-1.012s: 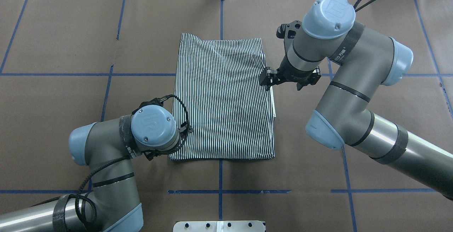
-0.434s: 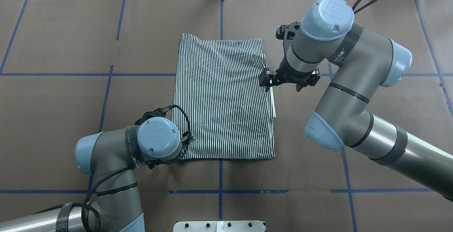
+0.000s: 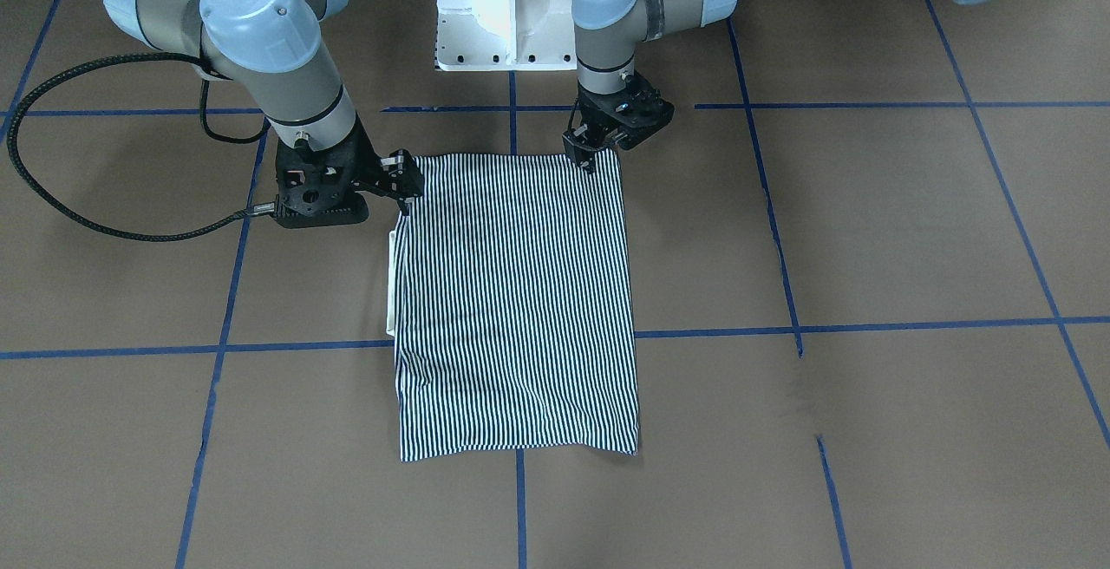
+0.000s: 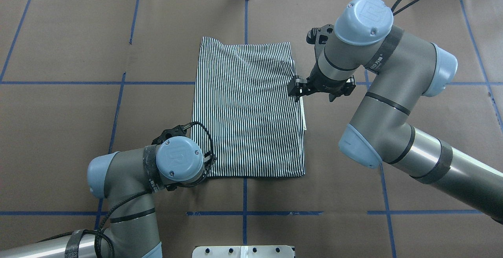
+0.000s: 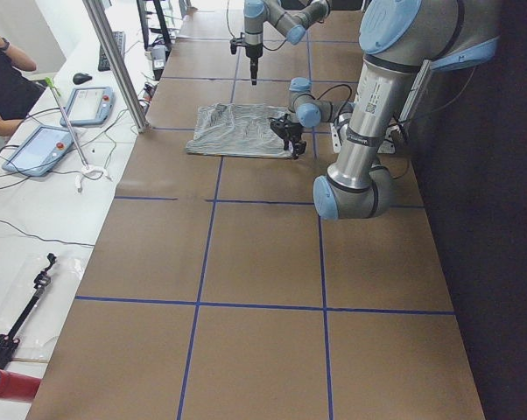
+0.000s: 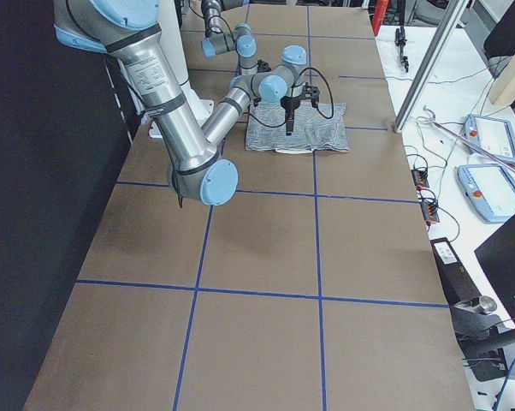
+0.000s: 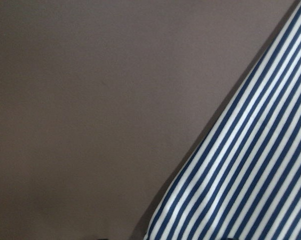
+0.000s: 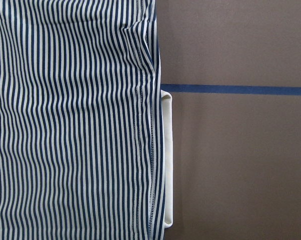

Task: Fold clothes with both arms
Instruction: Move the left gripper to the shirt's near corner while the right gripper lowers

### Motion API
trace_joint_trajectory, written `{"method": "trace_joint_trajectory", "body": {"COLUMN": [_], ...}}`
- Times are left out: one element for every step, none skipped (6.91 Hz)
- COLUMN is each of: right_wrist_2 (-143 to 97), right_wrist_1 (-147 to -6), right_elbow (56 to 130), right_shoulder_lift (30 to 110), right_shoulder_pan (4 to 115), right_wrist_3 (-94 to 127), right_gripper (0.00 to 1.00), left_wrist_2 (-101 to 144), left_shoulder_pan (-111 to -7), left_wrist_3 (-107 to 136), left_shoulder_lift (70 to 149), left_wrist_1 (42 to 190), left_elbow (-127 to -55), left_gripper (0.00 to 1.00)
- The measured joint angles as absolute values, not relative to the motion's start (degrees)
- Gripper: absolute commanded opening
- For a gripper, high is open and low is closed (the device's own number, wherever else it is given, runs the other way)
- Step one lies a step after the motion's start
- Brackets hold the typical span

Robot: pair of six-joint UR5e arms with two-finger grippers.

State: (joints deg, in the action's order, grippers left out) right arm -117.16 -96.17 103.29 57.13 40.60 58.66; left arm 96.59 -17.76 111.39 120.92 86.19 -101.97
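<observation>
The left jaws are mostly open, though I cannot tell whether they are moving; the right jaws are wide open. Overhead, left gripper (image 3: 586,153) hangs at the polo shirt's (image 4: 247,112) seven-o'clock corner, right gripper (image 4: 295,89) at its two-o'clock edge; the shirt lies folded flat at the table's (image 4: 59,132) centre.

Left arm (image 4: 122,171): enters the overhead view from 8 o'clock, elbow folded, blue wrist cap facing up. Left gripper (image 3: 588,153): hangs below the wrist, pointed down; fingers mostly open, any motion unreadable.
Right arm (image 4: 385,108): enters from 4 o'clock, reaching toward 10 o'clock. Right gripper (image 4: 295,91): pointed down; fingers wide open.
</observation>
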Motion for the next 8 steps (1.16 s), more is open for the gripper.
{"method": "trace_joint_trajectory", "body": {"right_wrist_2": [-117.16, -117.16, -117.14, -117.1, -117.08, -117.07, -117.11, -117.22], "right_wrist_1": [-96.21, -96.23, -96.24, -96.24, -96.24, -96.22, -96.19, -96.15], "right_elbow": [103.27, 103.28, 103.27, 103.27, 103.28, 103.35, 103.43, 103.63], "right_shoulder_lift": [57.13, 57.16, 57.19, 57.23, 57.35, 57.56, 57.68, 57.63], "right_shoulder_pan": [40.61, 40.6, 40.61, 40.63, 40.64, 40.63, 40.59, 40.15], "right_wrist_3": [58.63, 58.63, 58.6, 58.57, 58.56, 58.59, 58.92, 61.14], "right_gripper": [1.0, 1.0, 1.0, 1.0, 1.0, 1.0, 1.0, 1.0], "left_wrist_2": [96.3, 96.19, 96.11, 96.1, 96.11, 96.2, 96.3, 96.39], "left_shoulder_pan": [-17.77, -17.77, -17.77, -17.74, -17.71, -17.75, -17.77, -17.84], "left_wrist_3": [111.43, 111.39, 111.3, 111.05, 110.61, 110.36, 110.27, 109.63], "left_shoulder_lift": [120.97, 120.98, 120.89, 120.84, 120.82, 120.84, 120.81, 120.75], "left_wrist_1": [86.25, 86.24, 86.23, 86.2, 86.22, 86.03, 85.88, 85.79], "left_elbow": [-101.94, -101.94, -101.99, -102.14, -102.85, -103.77, -104.66, -105.41], "left_gripper": [0.1, 0.0, 0.0, 0.0, 0.0, 0.0, 0.0, 0.0]}}
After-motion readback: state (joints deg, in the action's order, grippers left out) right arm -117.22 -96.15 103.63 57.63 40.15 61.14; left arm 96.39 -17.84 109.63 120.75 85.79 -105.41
